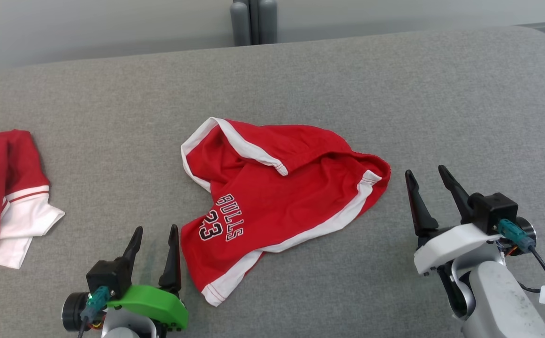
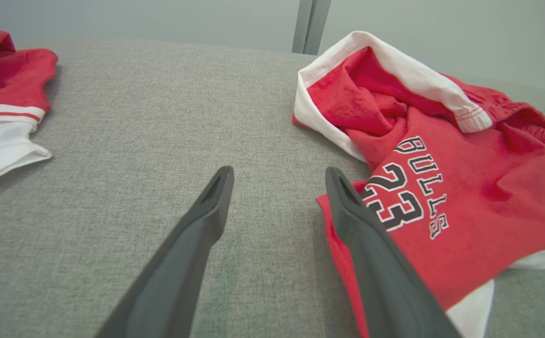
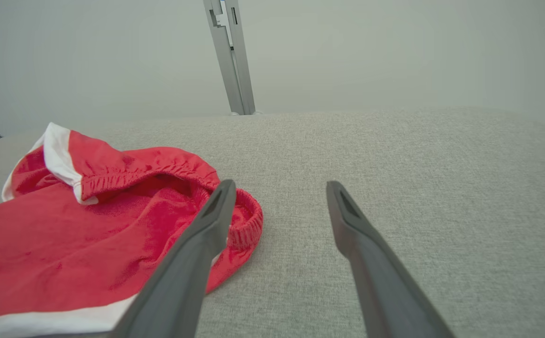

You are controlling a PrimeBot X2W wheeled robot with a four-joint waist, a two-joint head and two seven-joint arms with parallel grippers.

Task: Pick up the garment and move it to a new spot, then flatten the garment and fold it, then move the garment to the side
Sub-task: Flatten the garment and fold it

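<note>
The garment (image 1: 277, 197) is a pair of red shorts with white trim and "BULLS 23" printed on it, lying crumpled and partly folded over itself in the middle of the grey surface. In the left wrist view the garment (image 2: 441, 188) lies to the right of the fingers; in the right wrist view the garment (image 3: 89, 225) lies to the left. My left gripper (image 1: 155, 234) is open just left of its lower corner, holding nothing. My right gripper (image 1: 426, 176) is open just right of the elastic waistband, apart from the cloth.
A second red and white garment (image 1: 5, 197) lies at the left edge of the grey padded surface (image 1: 347, 84). Grey metal posts (image 1: 253, 21) stand behind the far edge. Bare surface stretches to the right and behind the shorts.
</note>
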